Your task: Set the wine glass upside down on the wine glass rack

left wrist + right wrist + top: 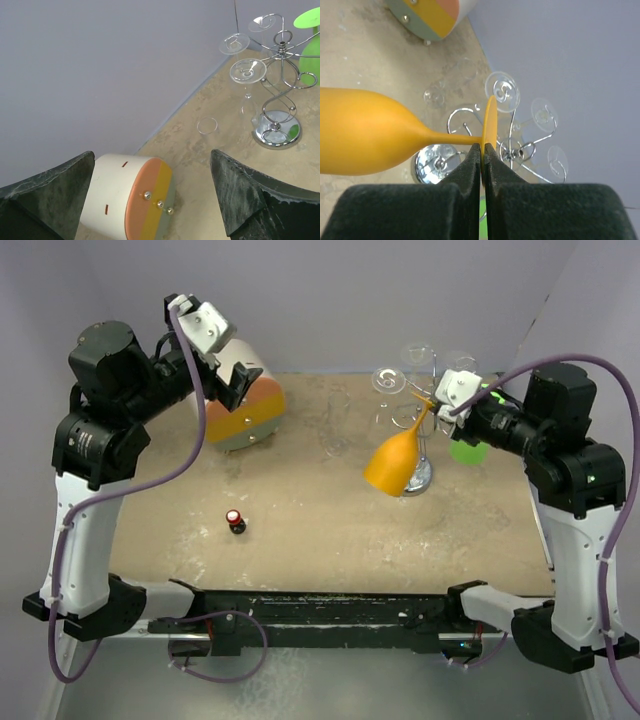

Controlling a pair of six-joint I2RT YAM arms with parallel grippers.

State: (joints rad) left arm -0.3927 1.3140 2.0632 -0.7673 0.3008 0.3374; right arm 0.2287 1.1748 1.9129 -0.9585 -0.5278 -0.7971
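No text, label, brand or number can be read in any view. The small red-capped bottle (pixel 235 521) is too small to show any lettering

Shiny chrome wine glass rack (pixel 270 141)

The orange glass (pixel 392 462) is off the worktop and tilted, with its bowl low to the left and its foot up against the curly arms of the silver wire rack (pixel 281 75), which stands upright on its round chrome base at the far right.
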